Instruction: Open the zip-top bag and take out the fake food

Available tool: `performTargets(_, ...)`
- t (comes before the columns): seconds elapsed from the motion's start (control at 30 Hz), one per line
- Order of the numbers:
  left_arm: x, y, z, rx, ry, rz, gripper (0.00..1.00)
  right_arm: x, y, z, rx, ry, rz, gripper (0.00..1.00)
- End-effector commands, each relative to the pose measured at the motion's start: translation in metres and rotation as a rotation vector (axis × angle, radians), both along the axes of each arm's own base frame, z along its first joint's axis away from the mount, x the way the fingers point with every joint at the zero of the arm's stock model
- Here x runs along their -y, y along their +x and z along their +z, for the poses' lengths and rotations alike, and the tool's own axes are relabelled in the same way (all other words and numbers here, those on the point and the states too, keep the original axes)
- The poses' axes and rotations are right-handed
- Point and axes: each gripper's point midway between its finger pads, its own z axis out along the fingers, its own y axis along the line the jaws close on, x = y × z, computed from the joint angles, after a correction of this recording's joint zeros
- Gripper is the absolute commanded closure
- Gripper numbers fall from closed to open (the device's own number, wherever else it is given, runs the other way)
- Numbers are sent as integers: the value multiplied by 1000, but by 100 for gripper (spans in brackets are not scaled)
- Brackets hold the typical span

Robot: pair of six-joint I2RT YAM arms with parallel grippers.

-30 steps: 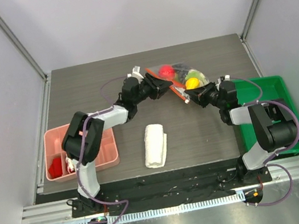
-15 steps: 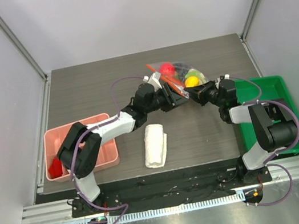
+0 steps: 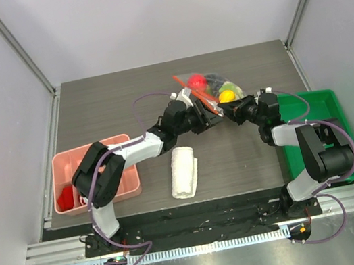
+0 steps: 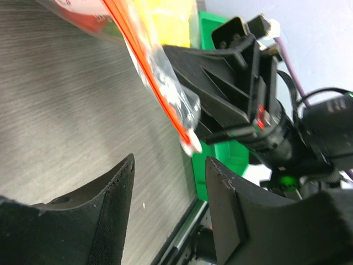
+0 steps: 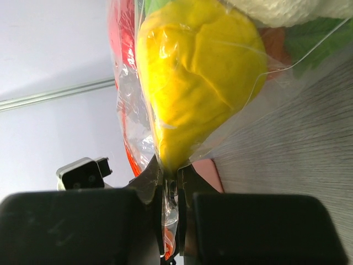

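Right gripper (image 5: 171,185) pinches the clear crinkly zip-top bag (image 5: 131,130); left gripper (image 4: 170,165) gapes at lower centre, so we may miss the orange-red zip strip (image 4: 150,78)

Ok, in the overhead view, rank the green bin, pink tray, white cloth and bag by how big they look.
1. Green bin, partly hidden by the right arm.
2. Pink tray.
3. Bag and white cloth: too alike to rank; the bag is crumpled.

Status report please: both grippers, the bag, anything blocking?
Left gripper open, empty. Right gripper shut on zip-top bag edge. Fake food inside. Nothing blocking.
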Motion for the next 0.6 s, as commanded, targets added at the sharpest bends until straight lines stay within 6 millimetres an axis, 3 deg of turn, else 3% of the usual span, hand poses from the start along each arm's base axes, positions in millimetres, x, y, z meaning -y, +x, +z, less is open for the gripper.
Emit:
performTargets(0.0,12,16,10,49,-21,21,46,-5,5,37,126,-1,16,99)
performTargets(0.3,19,29,26,101,-21,28,59,-7,1,35,132,-9,25,99)
performTargets(0.43,10,27,28,108,-15,62,49,-7,0,34,131,-13,26,99)
performTargets(0.57,10,30,25,84,-19,78,52,-8,-1,35,139,-15,29,99)
